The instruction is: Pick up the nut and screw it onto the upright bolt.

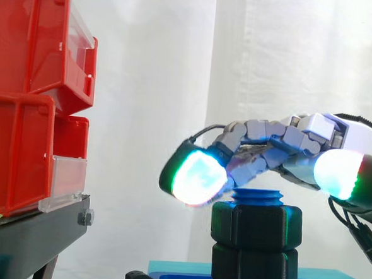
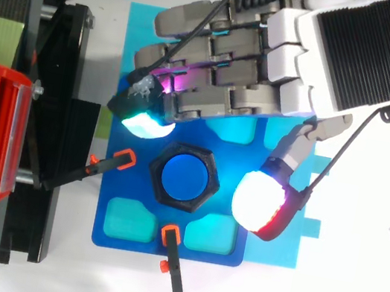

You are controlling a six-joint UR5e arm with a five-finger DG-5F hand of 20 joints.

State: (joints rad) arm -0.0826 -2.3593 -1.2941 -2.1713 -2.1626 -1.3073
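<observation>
Finds the black hex nut (image 1: 256, 225) already sitting on the upright blue bolt (image 2: 183, 176), with threads poking out above it. Shows the robot hand (image 2: 346, 59) released, its glowing fingertips (image 2: 143, 120) splayed just beside the nut.

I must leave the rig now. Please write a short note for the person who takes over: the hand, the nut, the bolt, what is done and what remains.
Hand: open, holding nothing. Its glowing fingertips stand on either side of the nut, apart from it.
Nut: black, on the upright blue bolt, whose threaded top shows above it. A second black hex piece sits below, on the blue base.
Done: the nut is on the bolt.
Left: perhaps more turns; I cannot tell how tight it is.
</observation>
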